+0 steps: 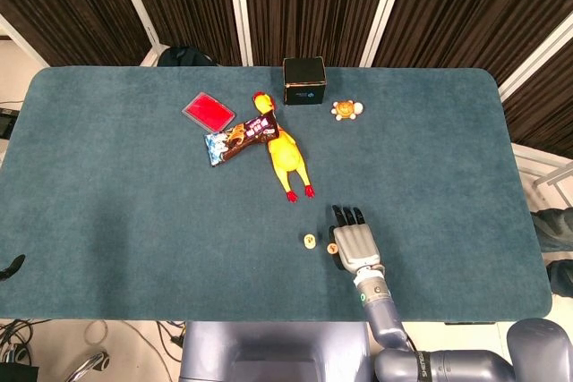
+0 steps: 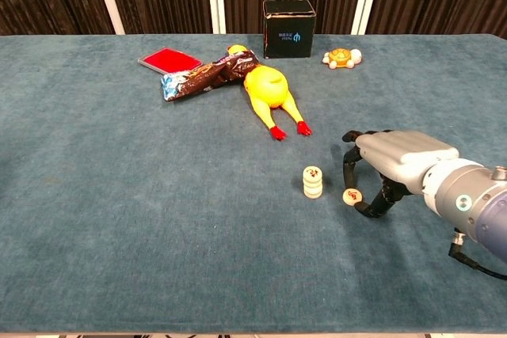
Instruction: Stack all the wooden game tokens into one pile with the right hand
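A short pile of round wooden tokens (image 2: 313, 182) stands on the blue-green cloth, also seen from the head view (image 1: 309, 241). My right hand (image 2: 396, 168) hovers palm down just right of the pile (image 1: 355, 243). It pinches one more token (image 2: 351, 195) with a red mark between the thumb and a finger, tilted on edge low over the cloth (image 1: 332, 249). A small gap separates this token from the pile. Only a black fingertip of my left hand shows, at the left edge of the head view.
Farther back lie a yellow rubber chicken (image 2: 269, 89), a snack wrapper (image 2: 202, 77), a red flat case (image 2: 168, 59), a black box (image 2: 289, 29) and a small turtle toy (image 2: 341, 58). The table's front edge (image 1: 269, 319) runs close behind the hand.
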Motion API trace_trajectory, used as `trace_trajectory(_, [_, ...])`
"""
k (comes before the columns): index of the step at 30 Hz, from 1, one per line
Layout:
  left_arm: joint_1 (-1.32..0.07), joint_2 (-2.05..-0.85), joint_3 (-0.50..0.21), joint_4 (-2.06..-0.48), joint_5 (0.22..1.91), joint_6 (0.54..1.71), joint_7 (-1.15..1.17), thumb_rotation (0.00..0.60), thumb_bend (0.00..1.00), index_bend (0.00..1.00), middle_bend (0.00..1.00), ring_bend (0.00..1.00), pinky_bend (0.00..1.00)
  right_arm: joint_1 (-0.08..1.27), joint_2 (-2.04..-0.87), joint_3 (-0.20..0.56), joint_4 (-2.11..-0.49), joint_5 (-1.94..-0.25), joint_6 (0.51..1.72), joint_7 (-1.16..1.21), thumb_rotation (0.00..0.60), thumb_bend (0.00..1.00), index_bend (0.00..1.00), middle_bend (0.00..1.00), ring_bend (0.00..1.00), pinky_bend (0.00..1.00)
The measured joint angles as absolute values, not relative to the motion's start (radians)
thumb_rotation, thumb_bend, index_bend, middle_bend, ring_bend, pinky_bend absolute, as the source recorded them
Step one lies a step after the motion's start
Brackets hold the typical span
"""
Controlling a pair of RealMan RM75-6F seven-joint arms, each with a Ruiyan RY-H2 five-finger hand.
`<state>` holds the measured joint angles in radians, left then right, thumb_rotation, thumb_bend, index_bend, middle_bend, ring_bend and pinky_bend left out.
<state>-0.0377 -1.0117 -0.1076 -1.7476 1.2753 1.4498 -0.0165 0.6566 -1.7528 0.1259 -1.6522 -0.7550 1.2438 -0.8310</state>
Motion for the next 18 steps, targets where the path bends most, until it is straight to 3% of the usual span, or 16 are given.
trace_trajectory(18, [-0.037, -1.012, -0.106, -1.752, 1.279, 1.451, -0.014, 0.6, 0.19, 0.12, 0.0, 0.0, 0.18, 0.671, -1.662, 0.166, -1.781, -0.756, 1.266, -0.861, 0.6, 0.43, 0.51, 0.0, 0.0, 0.0])
